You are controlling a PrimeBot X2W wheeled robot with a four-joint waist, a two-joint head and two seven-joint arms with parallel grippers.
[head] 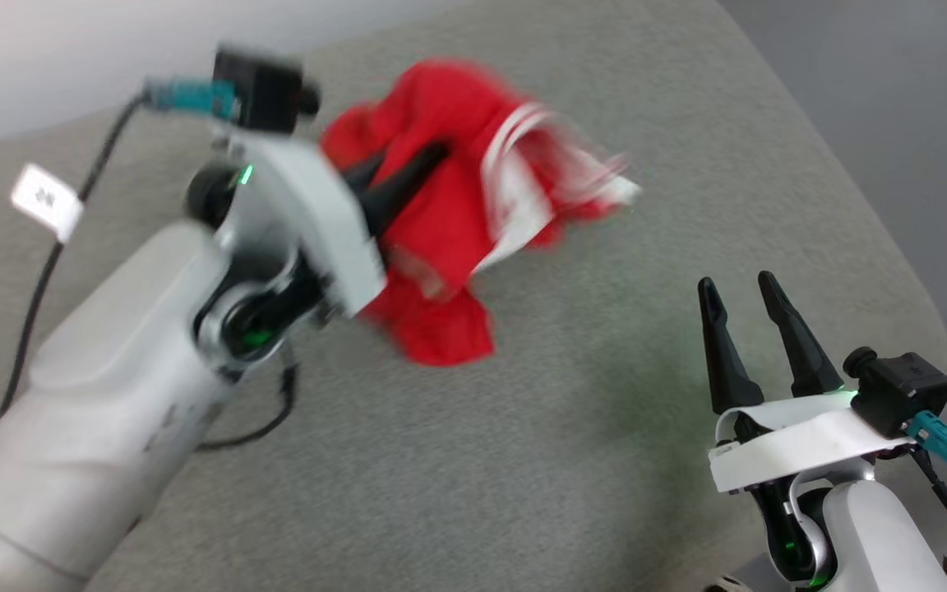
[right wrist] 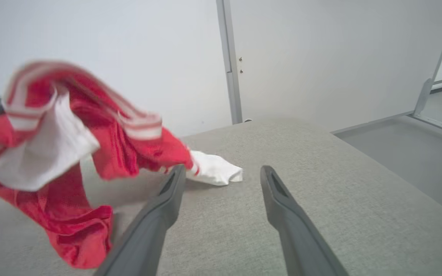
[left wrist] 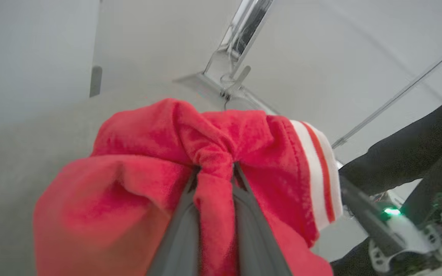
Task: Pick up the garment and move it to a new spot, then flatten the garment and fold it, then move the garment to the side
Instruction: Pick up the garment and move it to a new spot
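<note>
The grey surface (head: 572, 460) sits under the red garment (head: 441, 222), which hangs bunched from the left gripper (left wrist: 216, 170), jaws pinching a fold. It looks mostly lifted (the picture is blurry). The right gripper (head: 738, 281) hovers nearby, jaws spread wide. This is the carrying step. Next, put it down somewhere new.

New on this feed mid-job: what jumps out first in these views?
The bright red garment grabs the eye. It is bunched and blurred, held up over the grey table at the upper centre of the head view, with a fold pinched in the left gripper. Next comes the right gripper at lower right, with its jaws open and holding nothing.
</note>
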